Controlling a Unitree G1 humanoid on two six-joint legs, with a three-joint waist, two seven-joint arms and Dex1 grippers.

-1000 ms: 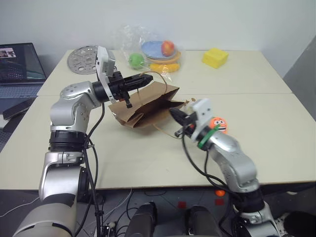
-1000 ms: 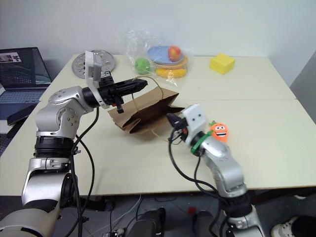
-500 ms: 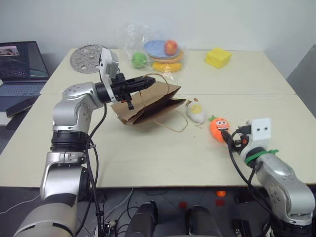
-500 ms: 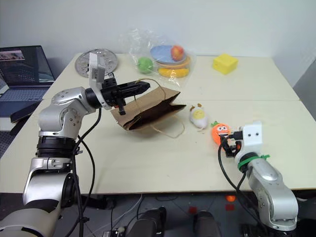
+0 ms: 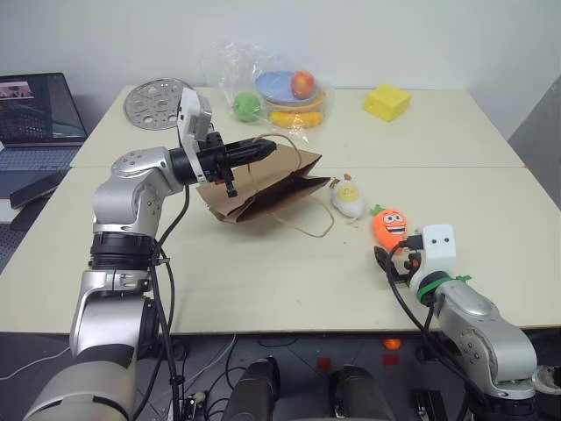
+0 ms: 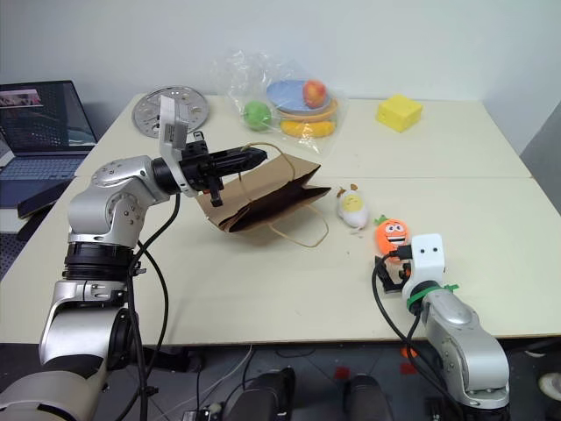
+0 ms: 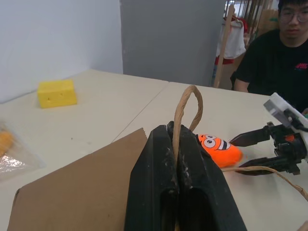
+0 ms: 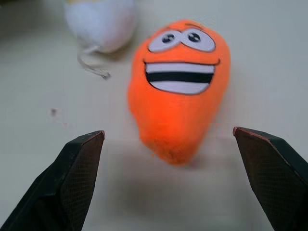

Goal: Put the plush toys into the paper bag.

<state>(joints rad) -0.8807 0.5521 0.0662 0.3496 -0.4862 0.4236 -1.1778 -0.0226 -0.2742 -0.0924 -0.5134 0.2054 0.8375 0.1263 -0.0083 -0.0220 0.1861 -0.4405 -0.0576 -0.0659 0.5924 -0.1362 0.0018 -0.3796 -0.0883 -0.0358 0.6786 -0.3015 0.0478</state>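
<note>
Orange carrot (image 5: 388,227) and white egg toy (image 5: 348,199) lie on the table beside the tilted paper bag (image 5: 263,189).

I see bare tabletop (image 5: 263,281) between my right end effector (image 8: 168,144) and the carrot toy (image 5: 389,226); the egg toy (image 5: 348,199) sits just beside it.

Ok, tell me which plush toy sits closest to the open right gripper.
The orange carrot plush, the one with the smiling face. It lies just ahead of the right gripper, while the white egg plush sits farther off, toward the paper bag.
</note>
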